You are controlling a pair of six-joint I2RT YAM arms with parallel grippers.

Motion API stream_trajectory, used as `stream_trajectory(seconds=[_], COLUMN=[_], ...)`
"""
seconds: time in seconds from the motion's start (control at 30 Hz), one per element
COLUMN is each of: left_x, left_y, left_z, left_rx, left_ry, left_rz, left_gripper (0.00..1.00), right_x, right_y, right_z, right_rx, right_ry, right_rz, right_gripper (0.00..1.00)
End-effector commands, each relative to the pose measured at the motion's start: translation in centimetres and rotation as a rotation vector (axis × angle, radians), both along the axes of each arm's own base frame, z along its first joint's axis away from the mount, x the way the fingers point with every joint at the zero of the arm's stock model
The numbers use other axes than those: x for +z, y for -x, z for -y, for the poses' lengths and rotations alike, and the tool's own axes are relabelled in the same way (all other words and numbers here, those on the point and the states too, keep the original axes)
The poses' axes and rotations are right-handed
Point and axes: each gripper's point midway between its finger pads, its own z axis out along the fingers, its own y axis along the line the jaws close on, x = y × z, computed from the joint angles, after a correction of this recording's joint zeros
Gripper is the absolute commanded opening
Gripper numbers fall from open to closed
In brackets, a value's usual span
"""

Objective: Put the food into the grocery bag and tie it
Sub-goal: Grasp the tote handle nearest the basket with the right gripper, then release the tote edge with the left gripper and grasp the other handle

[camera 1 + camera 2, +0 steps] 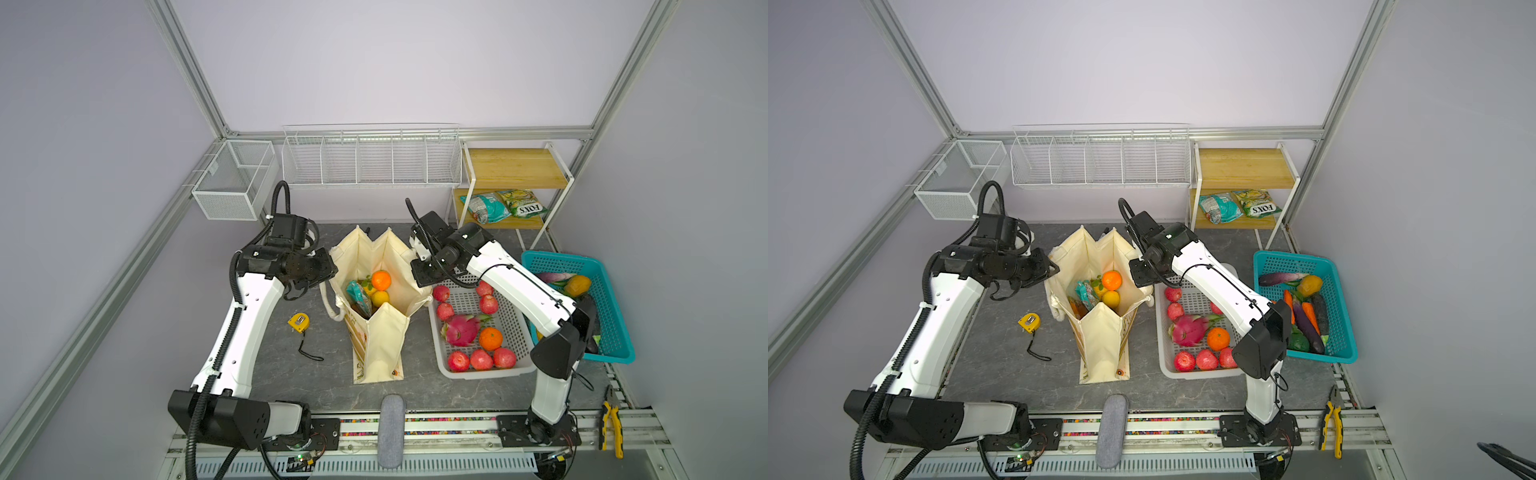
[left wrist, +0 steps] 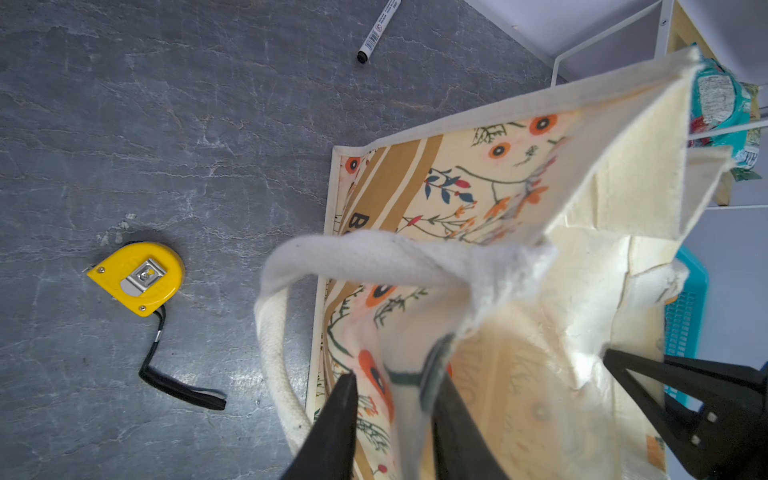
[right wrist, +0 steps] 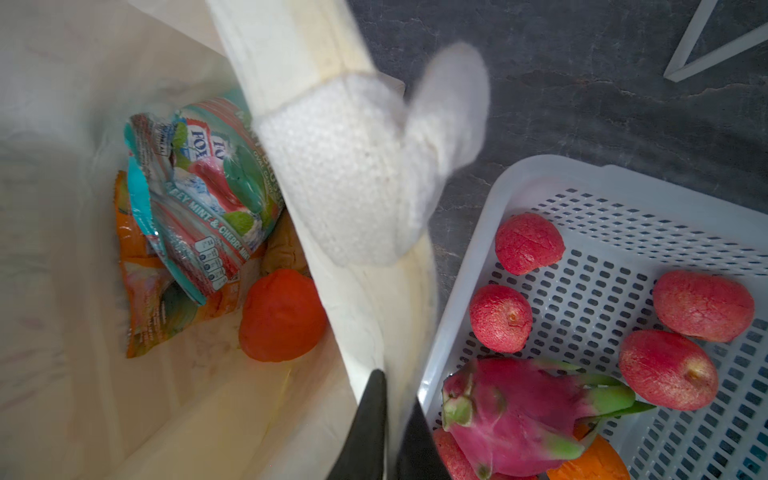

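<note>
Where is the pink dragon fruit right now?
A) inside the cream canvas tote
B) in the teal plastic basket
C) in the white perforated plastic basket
C: the pink dragon fruit lies in the white perforated plastic basket, as both top views show.

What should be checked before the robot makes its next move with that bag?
1. Bag upright, mouth open: ok.
2. Orange and teal packet inside it: ok.
3. Right end effector shut on the bag's rim: ok.
4. Left end effector gripping the rim: not ok, jaws apart around the cloth.
5. Rope handle hanging free outside: ok.
6. Tape measure lying apart from the bag: ok.
</note>
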Motion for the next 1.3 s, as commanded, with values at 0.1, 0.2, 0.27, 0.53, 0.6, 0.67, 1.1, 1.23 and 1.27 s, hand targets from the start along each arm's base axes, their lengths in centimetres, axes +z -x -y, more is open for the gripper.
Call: stream_trajectory(seconds=[0.1,0.2,0.27,0.53,0.6,0.67,1.1,1.23,1.27], left_x=[2.9,4.0,5.3,7.7,5.1,2.0,-5.3,-6.4,-6.8], left_y=[0.1,0.5,1.0,5.0,5.6,6.0,5.5,5.6,5.7], left_z=[0.0,-1.1,-2.5,-9.8,-10.5,-10.6,-6.3,-5.8,-5.8], left_rx=[0.017,0.086,0.155,0.513,0.547,0.557,0.338,0.322,0.319], left_ry=[0.03,0.014,-0.006,-0.045,-0.034,-0.006,0.227,0.248,0.246], left_rz=[0.08,0.119,0.168,0.278,0.205,0.132,0.151,0.131,0.123], left_gripper=[0.51,0.59,0.62,0.64,0.64,0.65,0.63,0.64,0.64], right_x=[1.8,2.1,2.3,2.7,2.8,2.9,2.7,2.5,2.4], right_y=[0.4,0.3,0.2,0.1,0.0,0.0,0.3,0.4,0.4], right_z=[-1.0,-0.9,-0.9,-0.8,-0.7,-0.7,-0.2,-0.3,-0.3], right_rx=[0.034,0.034,0.031,0.031,0.033,0.036,0.044,0.044,0.044], right_ry=[-0.066,-0.066,-0.07,-0.076,-0.076,-0.076,-0.084,-0.099,-0.101], right_rz=[0.021,0.03,0.034,0.04,0.041,0.045,0.027,0.01,0.006], right_gripper=[0.12,0.14,0.15,0.2,0.23,0.24,0.24,0.11,0.09])
